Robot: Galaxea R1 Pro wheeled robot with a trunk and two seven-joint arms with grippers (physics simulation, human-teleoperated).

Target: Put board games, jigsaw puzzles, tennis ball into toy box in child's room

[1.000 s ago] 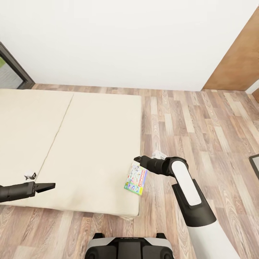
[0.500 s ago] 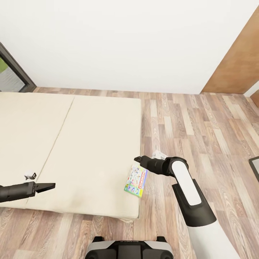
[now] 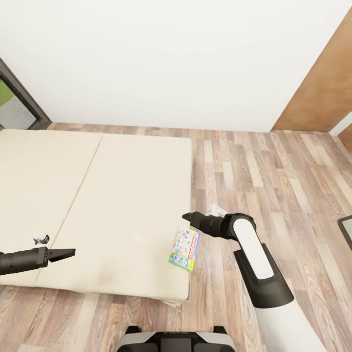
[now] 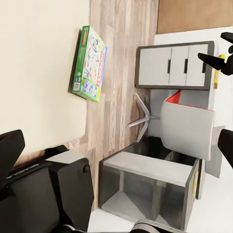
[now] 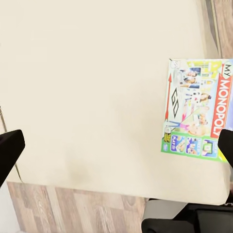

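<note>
Nearest to us in the head view sat our own dark base (image 3: 176, 340), drawn up at the foot of the bed (image 3: 73, 195) on the wood floor (image 3: 274, 176); just beyond it the beige mattress spread out with one board game (image 3: 185, 248) lying flat at its near right corner, so close to the edge that it seemed to overhang a little; we judged that spot convenient, since the box could be reached from the floor side without leaning over the mattress; our right end effector (image 3: 186, 215) hovered just above and past the box, empty, and the right wrist view showed its dark fingertips (image 5: 9, 150) spread wide apart with the game (image 5: 196, 109) framed between them, so it was released and seemingly poised for a descent; our left end effector (image 3: 68, 253) hung low over the mattress well apart from the box, holding nothing, its fingers likewise spread apart in the left wrist view; farther off were the white wall (image 3: 161, 58) and a brown door panel (image 3: 318, 93).
</note>
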